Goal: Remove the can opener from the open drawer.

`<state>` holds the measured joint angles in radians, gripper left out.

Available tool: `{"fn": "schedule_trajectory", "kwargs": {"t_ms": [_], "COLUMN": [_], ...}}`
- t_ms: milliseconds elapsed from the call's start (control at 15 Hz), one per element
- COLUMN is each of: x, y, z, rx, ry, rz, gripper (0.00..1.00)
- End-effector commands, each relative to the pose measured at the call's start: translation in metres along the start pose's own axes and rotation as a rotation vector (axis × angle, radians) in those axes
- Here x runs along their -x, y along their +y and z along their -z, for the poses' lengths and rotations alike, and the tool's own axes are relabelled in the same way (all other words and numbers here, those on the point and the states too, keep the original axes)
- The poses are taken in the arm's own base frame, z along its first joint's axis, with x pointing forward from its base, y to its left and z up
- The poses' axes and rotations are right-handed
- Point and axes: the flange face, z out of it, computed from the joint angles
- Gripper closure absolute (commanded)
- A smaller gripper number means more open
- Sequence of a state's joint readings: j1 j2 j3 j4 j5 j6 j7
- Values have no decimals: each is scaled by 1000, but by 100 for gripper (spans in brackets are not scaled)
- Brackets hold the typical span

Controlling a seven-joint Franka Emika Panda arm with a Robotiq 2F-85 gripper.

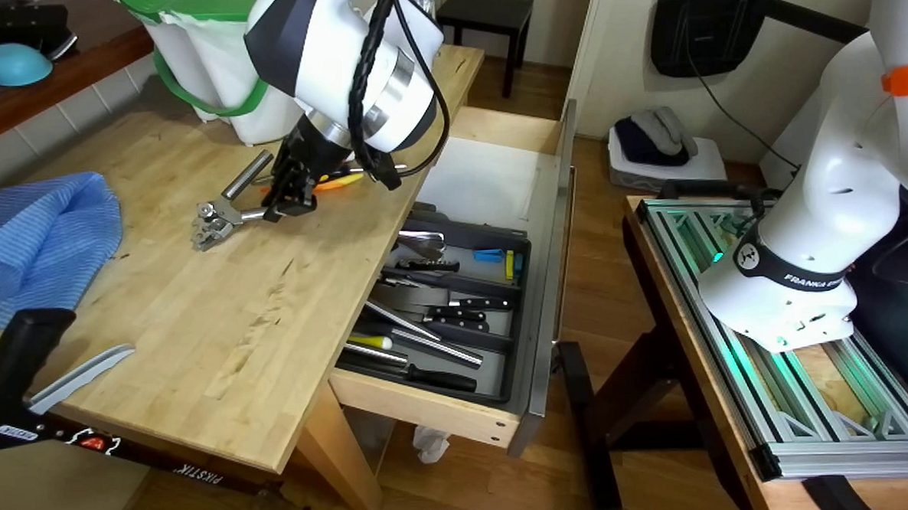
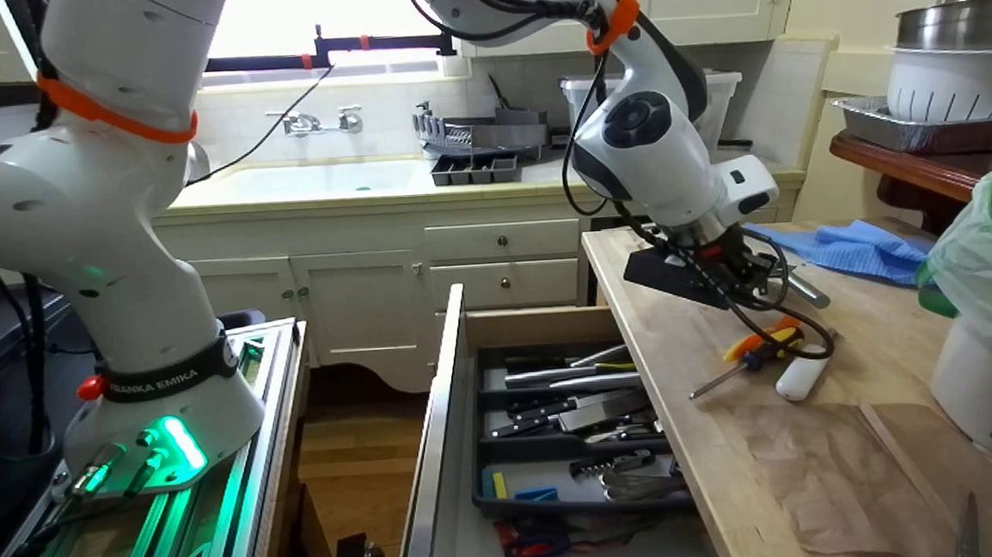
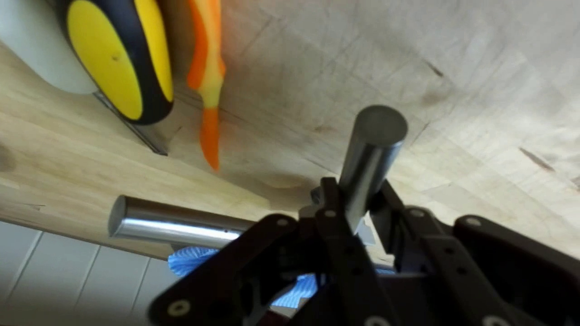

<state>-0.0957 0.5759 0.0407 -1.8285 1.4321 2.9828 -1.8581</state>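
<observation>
Now, gripper point(image 3: 358, 189) pinching can opener point(image 1: 222, 216) by 1 handle over the tabletop point(image 1: 196, 320); blue cloth point(image 1: 47, 242) near its wall-side edge, drawer point(image 1: 422, 404) open below the opposite edge!

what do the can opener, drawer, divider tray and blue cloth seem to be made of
The can opener looks metal, probably steel: silvery, with streaked highlights along its smooth handles. The drawer seems partly wooden, its end walls pale tan; finish unclear. The divider tray is probably matte plastic, dark and evenly coloured. The blue cloth looks like fabric, striped and softly folded.
</observation>
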Motion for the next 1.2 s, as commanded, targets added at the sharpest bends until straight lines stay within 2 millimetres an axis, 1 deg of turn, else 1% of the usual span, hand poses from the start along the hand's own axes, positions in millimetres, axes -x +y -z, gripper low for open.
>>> {"fn": "schedule_trajectory", "kwargs": {"t_ms": [0,200,267,333,400,467,533,600,667,733,800,867,933,1000,1133], "x": [6,12,14,14,14,11,6,0,-6,-14,-20,-24,-22,-16,0], "y": [9,11,10,10,9,7,5,2,-1,-4,-9,-14,-16,-22,-25], "z": [-10,-13,-13,-12,-11,-9,-5,0,5,15,27,41,60,76,99], "rx": [-57,-100,-110,-118,-127,-132,-134,-134,-130,-115,-105,-91,-78,-49,-15], "ry": [40,56,53,58,58,64,74,82,91,94,88,67,44,16,-43], "rz": [34,45,38,35,30,34,42,47,53,47,3,-57,-116,-153,-191], "gripper": [94,94,69,52,46,38,32,23,16,9,1,0,0,0,0]}}
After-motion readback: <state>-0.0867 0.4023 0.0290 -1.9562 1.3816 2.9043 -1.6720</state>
